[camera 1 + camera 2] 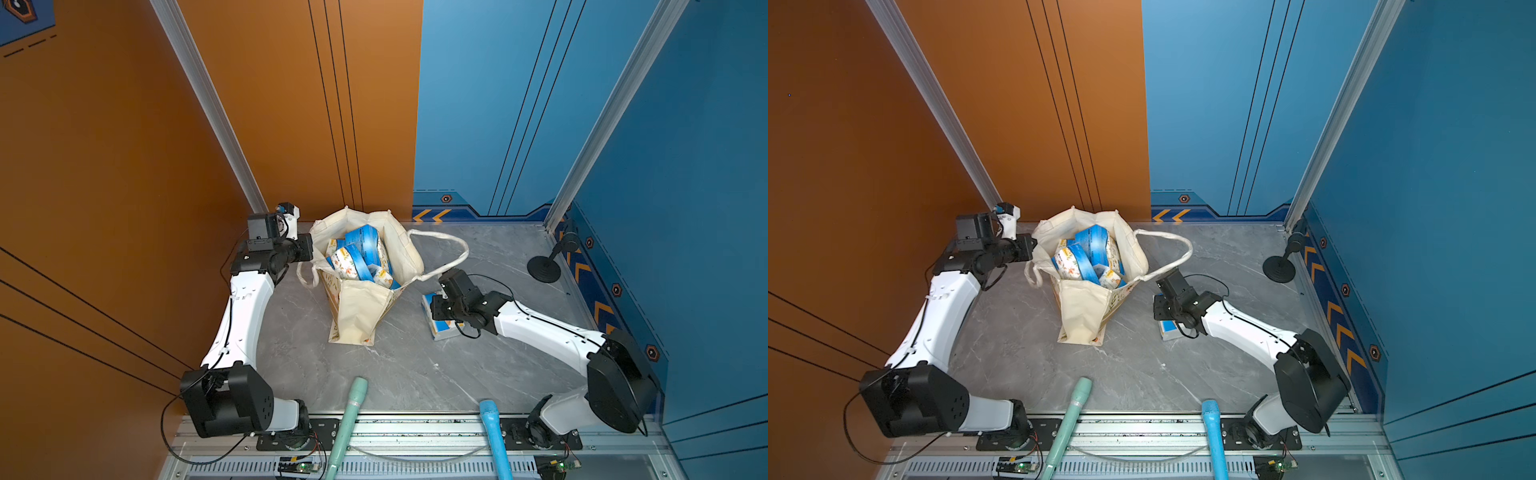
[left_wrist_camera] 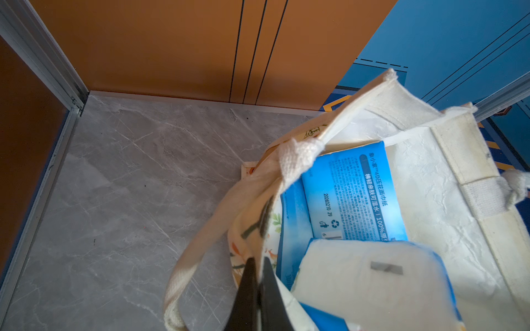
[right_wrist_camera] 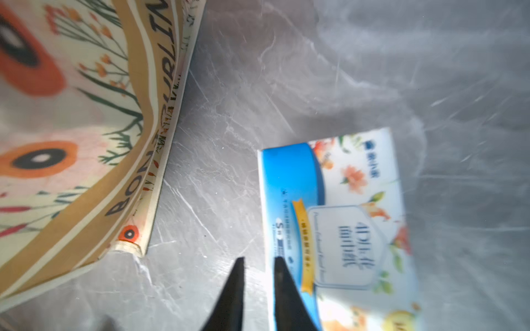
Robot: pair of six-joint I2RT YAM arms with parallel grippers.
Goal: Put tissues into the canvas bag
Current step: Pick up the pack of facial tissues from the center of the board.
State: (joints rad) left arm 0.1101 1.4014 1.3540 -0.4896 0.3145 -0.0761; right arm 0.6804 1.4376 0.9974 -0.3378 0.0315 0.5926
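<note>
The cream canvas bag (image 1: 359, 309) (image 1: 1084, 309) stands open at the back middle of the grey table, with several blue-and-white tissues (image 1: 360, 252) (image 1: 1088, 253) (image 2: 353, 195) piled inside. My left gripper (image 1: 309, 248) (image 1: 1030, 249) (image 2: 258, 265) is shut on the bag's left rim, with fabric pinched between its jaws. One more tissue pack (image 1: 441, 330) (image 1: 1169, 331) (image 3: 347, 217) lies flat on the table to the right of the bag (image 3: 71, 120). My right gripper (image 1: 433, 309) (image 1: 1157, 308) (image 3: 260, 259) hovers low at this pack's blue edge, jaws slightly open and holding nothing.
A black round-based stand (image 1: 544, 266) sits at the back right corner. A teal handle (image 1: 353, 409) and a blue handle (image 1: 492, 424) poke over the table's front edge. The bag's loose loop handle (image 1: 451, 245) sticks out in the air toward the right. Walls close in on three sides.
</note>
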